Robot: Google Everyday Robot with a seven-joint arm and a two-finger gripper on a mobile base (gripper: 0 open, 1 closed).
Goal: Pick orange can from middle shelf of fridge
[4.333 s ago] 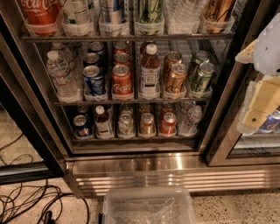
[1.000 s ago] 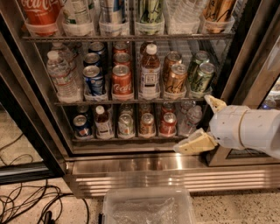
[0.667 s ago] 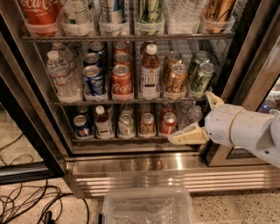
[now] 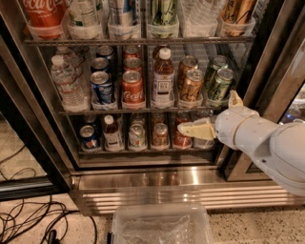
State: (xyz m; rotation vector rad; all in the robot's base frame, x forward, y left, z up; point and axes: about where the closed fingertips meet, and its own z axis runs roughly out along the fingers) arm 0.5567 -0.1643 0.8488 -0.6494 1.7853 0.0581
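We saw the gripper (image 4: 206, 110) spread wide and empty at the fridge's (image 4: 143, 180) lower right, just below the middle surface (image 4: 143, 110). The orange can (image 4: 192, 86) sat untouched, right of center at that surface's front edge.

Glossy copper-metal orange can (image 4: 192, 86), thin wire middle shelf (image 4: 143, 110), ribbed brushed-steel fridge base (image 4: 152, 186), matt cream plastic gripper (image 4: 208, 117) before the bottom rack (image 4: 119, 151).

tool (image 4: 207, 111) at bottom shelf's right front: bottom-shelf cans (image 4: 181, 139) partly hidden behind it | top-row drinks (image 4: 121, 12): cut off by upper edge
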